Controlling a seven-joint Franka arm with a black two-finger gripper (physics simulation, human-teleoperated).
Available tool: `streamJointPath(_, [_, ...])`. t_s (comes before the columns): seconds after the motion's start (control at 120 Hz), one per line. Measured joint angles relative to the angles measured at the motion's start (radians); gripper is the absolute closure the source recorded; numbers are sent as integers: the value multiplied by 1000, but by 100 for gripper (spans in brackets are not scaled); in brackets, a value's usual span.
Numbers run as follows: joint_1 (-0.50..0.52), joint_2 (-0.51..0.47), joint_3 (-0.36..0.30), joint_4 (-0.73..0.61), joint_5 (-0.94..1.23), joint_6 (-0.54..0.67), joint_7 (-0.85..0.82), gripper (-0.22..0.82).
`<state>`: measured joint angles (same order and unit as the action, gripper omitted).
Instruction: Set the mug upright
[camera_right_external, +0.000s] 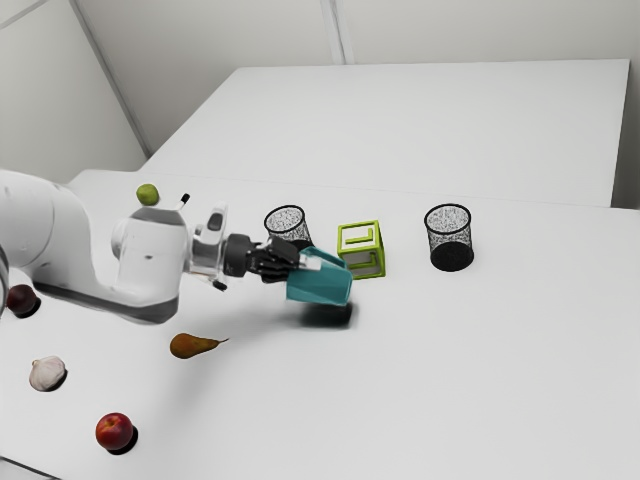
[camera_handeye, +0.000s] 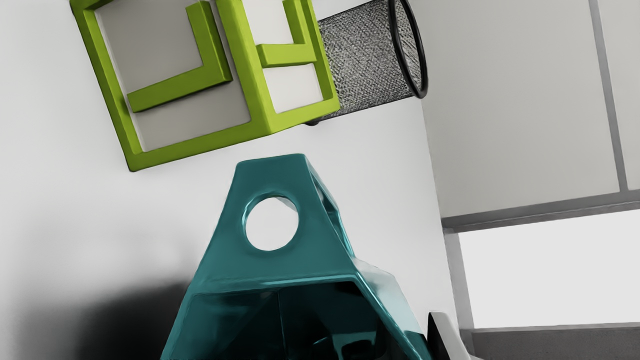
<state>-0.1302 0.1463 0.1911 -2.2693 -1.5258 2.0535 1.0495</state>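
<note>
The gripper (camera_right_external: 306, 263) is shut on the teal mug (camera_right_external: 320, 288) at its rim side, in the exterior view's middle. Tipped well over, the mug has its mouth toward the hand and its base toward the exterior view's right, with a dark shadow on the table below it. In the wrist view the mug (camera_handeye: 280, 265) shows its open mouth and its handle with a round hole, pointing toward the green cube. One finger of the gripper (camera_handeye: 400, 345) stands outside the mug's wall; the other is hard to make out inside the dark mouth.
A green-framed cube (camera_right_external: 361, 250) stands just behind the mug, a mesh cup (camera_right_external: 288, 226) beside it and another mesh cup (camera_right_external: 450, 238) farther right. A pear (camera_right_external: 193, 346), garlic (camera_right_external: 47, 373), red fruit (camera_right_external: 114, 431) and green fruit (camera_right_external: 148, 194) lie on the white table (camera_right_external: 480, 370).
</note>
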Motion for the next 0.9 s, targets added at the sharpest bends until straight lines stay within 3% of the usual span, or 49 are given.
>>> streamJointPath(0.225, [-46, -98, -90, -2, 335, 153, -41, 77])
streamJointPath(0.375, [-70, -116, -122, 42, 850, 268, -154, 77])
streamJointPath(0.525, [-42, -123, -163, 75, 1244, 297, -348, 78])
streamJointPath(0.592, [-29, -148, -180, 58, 1330, 288, -438, 78])
streamJointPath(0.742, [-36, -311, -229, -90, 1430, 275, -629, 78])
streamJointPath(0.9, [-45, -368, -252, -202, 1454, 313, -804, 78])
